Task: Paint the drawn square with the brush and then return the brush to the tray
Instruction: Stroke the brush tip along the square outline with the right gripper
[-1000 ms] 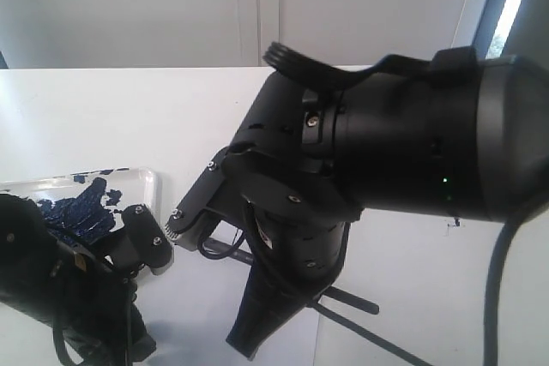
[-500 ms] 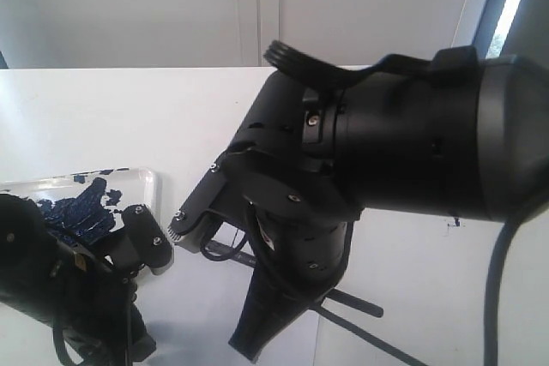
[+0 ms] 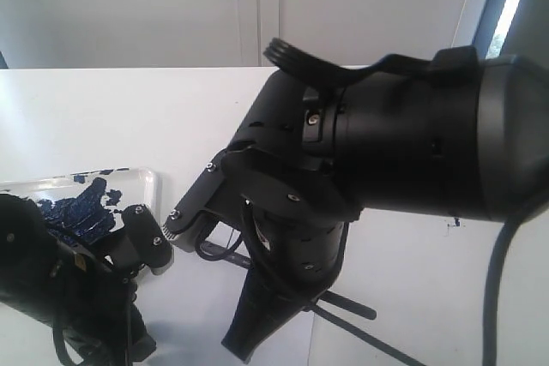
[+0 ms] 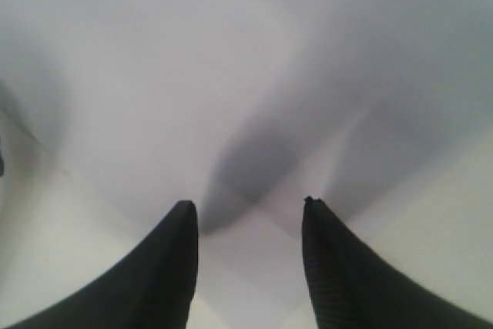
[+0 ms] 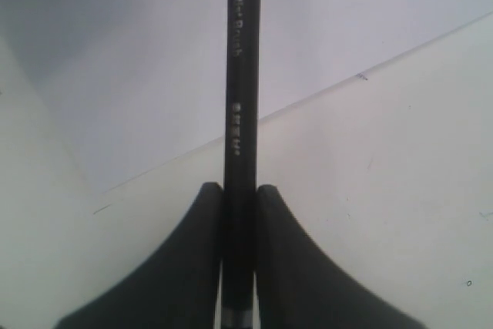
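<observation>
Gripping the brush (image 5: 243,75) by its thin black handle, the right gripper (image 5: 239,199) hangs over a white surface, jaws clamped on the stick.

The bristles and the drawn square are hidden in every view, so a stroke could stray past the outline unnoticed. The slim round handle may twist or slide between the jaws if pressed down hard. The tray (image 3: 147,179), smeared with navy paint, lies on the table (image 3: 103,109) at the exterior view's left. The left gripper (image 4: 248,209), fingers apart and empty, sits just beside the tray's rim and could be bumped on the return.
</observation>
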You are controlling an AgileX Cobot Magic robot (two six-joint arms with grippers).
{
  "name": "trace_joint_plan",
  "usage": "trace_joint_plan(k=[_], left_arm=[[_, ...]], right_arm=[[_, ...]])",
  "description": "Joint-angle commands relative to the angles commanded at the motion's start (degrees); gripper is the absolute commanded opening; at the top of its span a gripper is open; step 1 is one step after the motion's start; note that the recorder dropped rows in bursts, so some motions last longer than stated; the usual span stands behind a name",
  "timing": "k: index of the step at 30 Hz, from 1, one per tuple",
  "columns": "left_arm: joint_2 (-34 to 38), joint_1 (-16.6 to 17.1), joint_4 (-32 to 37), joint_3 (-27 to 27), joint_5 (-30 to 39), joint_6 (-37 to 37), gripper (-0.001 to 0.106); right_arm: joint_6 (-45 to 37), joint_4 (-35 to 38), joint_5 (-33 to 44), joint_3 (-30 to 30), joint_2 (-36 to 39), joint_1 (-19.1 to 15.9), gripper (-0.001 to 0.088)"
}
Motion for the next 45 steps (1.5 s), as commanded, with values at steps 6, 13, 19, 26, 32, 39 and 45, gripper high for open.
trace_joint_plan(k=[6,13,19,26,32,39,45], left_arm=[[0.0,0.0,0.0,0.0,0.0,0.0,0.048],[0.0,0.0,1.61,0.0,0.01,0.0,0.048],[0.0,0.0,1.61,0.0,0.38,0.0,0.048],[0.0,0.0,1.61,0.0,0.38,0.0,0.048],[0.0,0.0,1.61,0.0,0.38,-0.12,0.048],[0.0,0.0,1.09,-1.92,2.7,-0.13,0.048],[0.0,0.0,1.13,-5.26,5.44,-0.42,0.048]], right_arm=[[0.0,0.0,0.22,0.0,1.38,0.0,0.0],[0.0,-0.03,0.55,0.0,1.78,0.0,0.0],[1.36,-1.24,0.57,0.0,1.78,0.0,0.0],[3.05,-4.03,1.38,0.0,1.78,0.0,0.0],[3.22,-4.29,1.38,0.0,1.78,0.0,0.0],[3.21,-4.29,1.48,0.0,1.78,0.0,0.0],[3.21,-4.29,1.6,0.0,1.78,0.0,0.0]])
